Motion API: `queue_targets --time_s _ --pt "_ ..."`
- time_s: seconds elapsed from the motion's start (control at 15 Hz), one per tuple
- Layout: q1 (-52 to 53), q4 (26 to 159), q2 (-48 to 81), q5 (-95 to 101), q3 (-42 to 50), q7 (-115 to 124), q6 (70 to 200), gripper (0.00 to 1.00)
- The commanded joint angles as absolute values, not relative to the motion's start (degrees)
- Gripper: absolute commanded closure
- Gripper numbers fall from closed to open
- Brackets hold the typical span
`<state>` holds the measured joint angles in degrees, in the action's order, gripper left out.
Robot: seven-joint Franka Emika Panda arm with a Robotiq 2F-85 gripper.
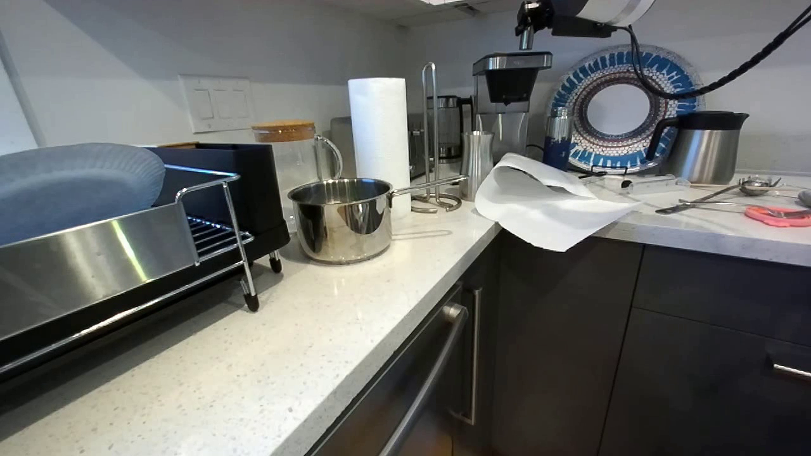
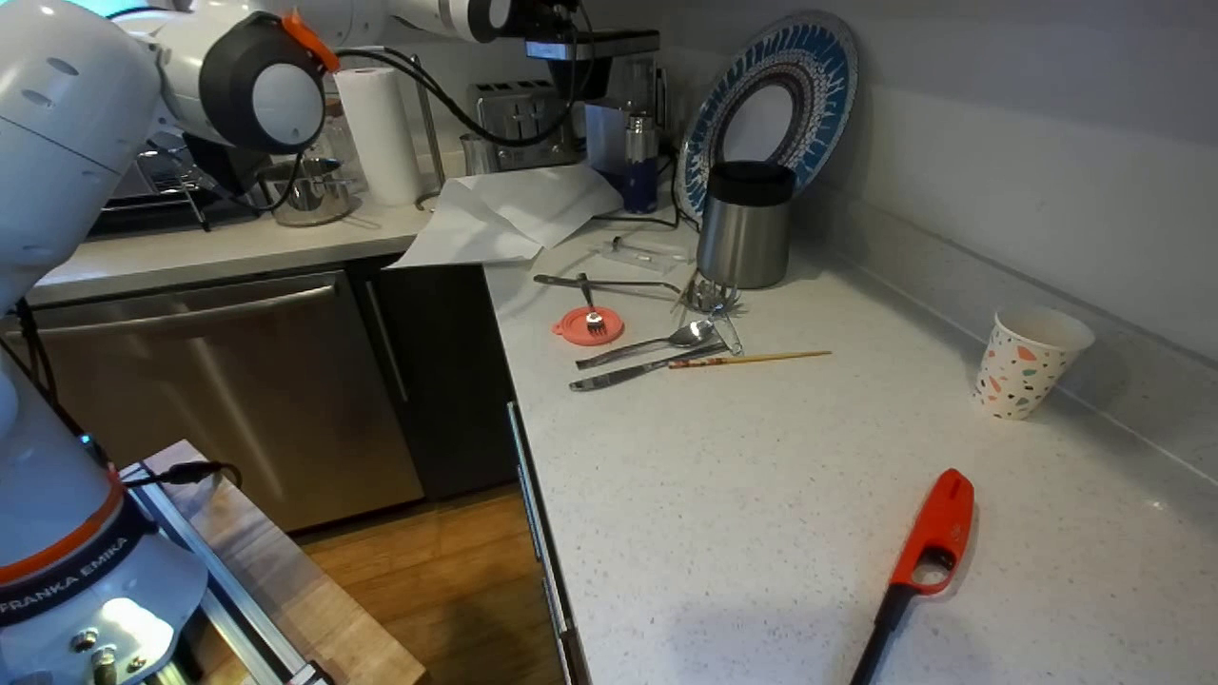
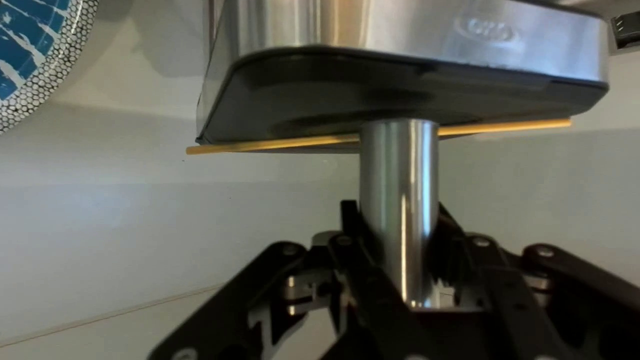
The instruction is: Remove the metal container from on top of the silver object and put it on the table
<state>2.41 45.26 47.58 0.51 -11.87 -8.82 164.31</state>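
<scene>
My tool (image 3: 397,215) is closed down to the width of the metal container (image 3: 399,170), gripping opposite sides, likely so that round, slick steel can't roll away. The container is over the coffee maker (image 1: 512,79), touching or not I can't tell; lifting straight should clear it for the countertop (image 2: 761,495) beside the coffee maker.

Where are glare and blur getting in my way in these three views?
Wrist view: bright vertical streaks run down the metal container, and the gripper looks dark and slightly soft. In an exterior view: a glare streak crosses the dish rack's steel panel. In an exterior view: a white highlight sits on the robot base.
</scene>
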Motion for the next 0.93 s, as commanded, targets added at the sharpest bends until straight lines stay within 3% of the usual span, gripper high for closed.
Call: queue_targets --time_s 0.0,0.33,0.87 --pt "1.3 42.6 48.2 -0.5 -15.7 -13.1 160.4 0.89" --pt "-0.3 47.0 44.9 -1.2 -20.9 -16.8 160.9 0.89" --pt "-1.1 61.6 34.5 -0.4 -19.9 -12.6 165.2 0.89"
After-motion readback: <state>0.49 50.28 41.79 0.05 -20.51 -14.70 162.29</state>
